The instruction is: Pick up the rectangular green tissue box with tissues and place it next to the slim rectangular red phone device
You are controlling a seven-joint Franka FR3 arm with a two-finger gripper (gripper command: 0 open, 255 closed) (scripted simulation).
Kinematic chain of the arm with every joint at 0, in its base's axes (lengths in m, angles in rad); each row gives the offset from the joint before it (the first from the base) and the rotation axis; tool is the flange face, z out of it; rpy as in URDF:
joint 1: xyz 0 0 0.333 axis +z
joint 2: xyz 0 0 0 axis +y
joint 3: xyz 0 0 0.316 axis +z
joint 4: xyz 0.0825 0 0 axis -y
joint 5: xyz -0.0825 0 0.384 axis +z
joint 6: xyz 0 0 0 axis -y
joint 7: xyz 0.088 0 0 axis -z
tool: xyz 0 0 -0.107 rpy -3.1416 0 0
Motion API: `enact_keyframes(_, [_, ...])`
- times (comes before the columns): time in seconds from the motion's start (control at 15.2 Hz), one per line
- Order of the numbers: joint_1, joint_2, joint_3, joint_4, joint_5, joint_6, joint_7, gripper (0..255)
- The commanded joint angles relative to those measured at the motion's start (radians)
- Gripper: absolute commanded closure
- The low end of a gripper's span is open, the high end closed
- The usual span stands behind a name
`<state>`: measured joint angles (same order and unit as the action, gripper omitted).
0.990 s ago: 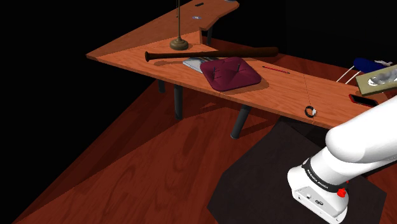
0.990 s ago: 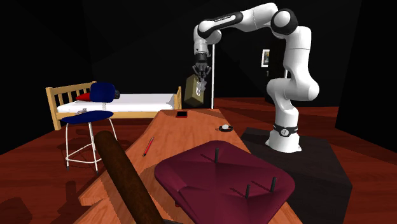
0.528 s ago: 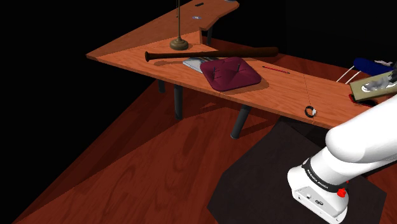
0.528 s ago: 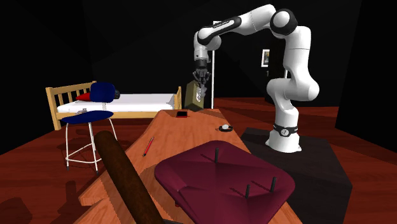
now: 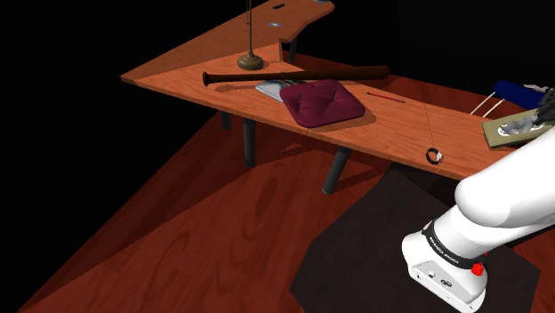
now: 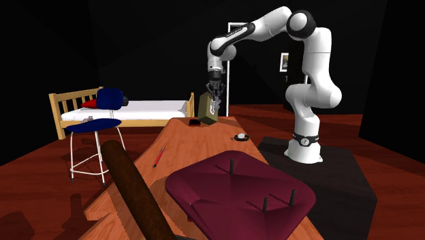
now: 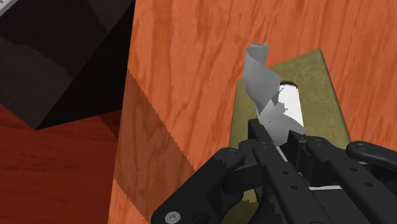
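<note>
An olive-green tissue box (image 6: 206,112) with a grey tissue (image 7: 263,81) sticking out hangs from my gripper (image 6: 215,93), which is shut on it near the tissue slot. In the second exterior view the box sits low at the far end of the wooden table (image 6: 204,146), tilted, right beside the slim red phone (image 6: 194,123), which it partly hides. In the shoulder view the box (image 5: 510,132) lies over the table's right end with the gripper (image 5: 543,108) above it. In the wrist view the black fingers (image 7: 272,144) clasp the box top (image 7: 321,83) over the wood.
A maroon cushion (image 5: 321,100), a dark baseball bat (image 5: 293,76), a red pencil (image 5: 385,97), a small ring-shaped object (image 5: 433,156) and a lamp base (image 5: 250,61) lie on the table. A blue chair (image 6: 92,126) and a bed (image 6: 136,109) stand beyond it. The table edge (image 7: 130,95) drops off close by.
The gripper has come down with the tissue box, from well above the table to just over its far end beside the red phone, now partly hidden behind the box.
</note>
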<state>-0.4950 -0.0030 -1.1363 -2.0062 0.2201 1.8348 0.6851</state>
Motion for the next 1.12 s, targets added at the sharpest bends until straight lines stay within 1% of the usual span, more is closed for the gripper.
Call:
enact_keyframes(0.0, [-0.002,0.018,-0.002,-0.021,0.016,0.022,-0.016,255])
enact_keyframes(0.4, [-0.013,0.085,-0.003,-0.067,0.082,0.083,-0.078,255])
enact_keyframes(0.86, [-0.006,0.086,-0.012,-0.066,0.084,0.082,-0.079,255])
enact_keyframes(0.92, [-0.008,0.081,-0.015,-0.073,0.078,0.086,-0.084,0])
enact_keyframes(0.99, [-0.018,0.105,-0.015,-0.053,0.099,0.071,-0.099,0])
enact_keyframes(1.06, [-0.021,0.099,-0.019,-0.044,0.091,0.059,-0.100,0])
